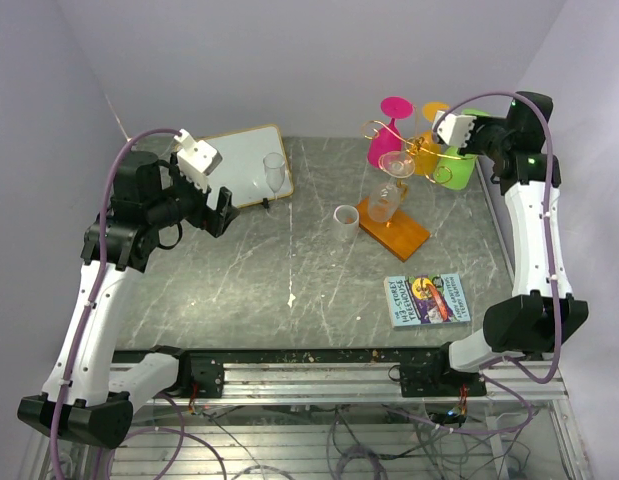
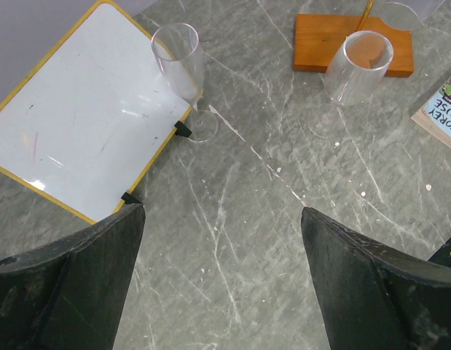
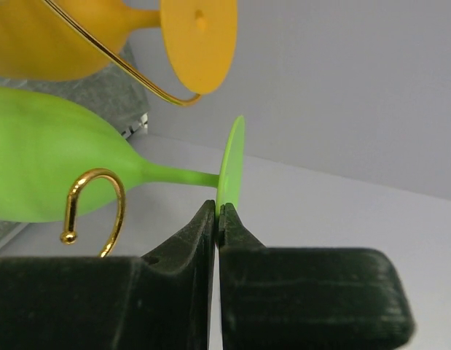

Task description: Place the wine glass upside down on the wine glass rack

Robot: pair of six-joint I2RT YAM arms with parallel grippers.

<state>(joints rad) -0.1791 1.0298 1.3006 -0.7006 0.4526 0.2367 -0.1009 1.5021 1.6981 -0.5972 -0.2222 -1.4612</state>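
**A:** While the R claw [image 3: 218, 211] sits up by the rack, what's it got?

**B:** It's clenched on the green wine glass [image 3: 57, 171]. Both fingers pinch the edge of the flat foot, no gap betw. them. In the R wrist view the stem runs sideways and the bowl is off to the left.

**A:** Where's that glass rel. to the wine glass rack [image 1: 397, 232]?

**B:** At the rack's far-right side, up off the table [image 1: 289, 280]. A gold hook [image 3: 94, 208] curls just in front of the bowl, near the stem. Can't tell if wire touches glass. From the top cam the foot is at the claw and the bowl hangs below it, so it looks inverted. Exact tilt I can't tell.

**A:** Other glasses on there?

**B:** Orange glass [image 3: 65, 44] is right beside the green one, w/ a gold arm crossing its bowl. Pink glass [image 1: 389, 130] is further left, foot up. One clear glass shows by the thin stem above the orange base. How it hangs I can't make out.

**A:** And the L claw [image 2: 221, 284]?

**B:** Released, fingers spread wide w/ only bare table betw. them. It's well apart from the rack, over the left side.

**A:** What's in front of it?

**B:** A flute [image 2: 180, 62] stands upright at the corner of the whiteboard [image 2: 79, 124], its foot just at the board's edge. A clear cup [image 2: 356, 65] stands near the orange base, apart from it. A book [image 1: 427, 300] lies flat on the near-right part of the table.
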